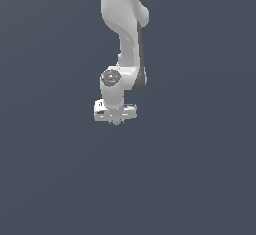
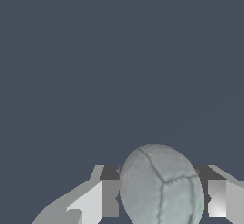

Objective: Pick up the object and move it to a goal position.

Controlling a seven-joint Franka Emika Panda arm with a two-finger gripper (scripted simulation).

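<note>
Ball [image 2: 162, 187], slightly oval and upright, sits between the fingers [image 2: 110, 198].

plain dark blue-grey floor [image 1: 200, 179] fills both views.

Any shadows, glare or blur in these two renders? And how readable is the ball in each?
Exterior view: flat, even light, no cast shadows or glare on the plain slate-grey background; the white gripper is small and soft-edged, and the ball is barely discernible there. Wrist view: the pale grey-green matte ball with dark seams fills the near foreground between grey fingers, cropped by the frame edge, shaded softly, with no highlights.
</note>
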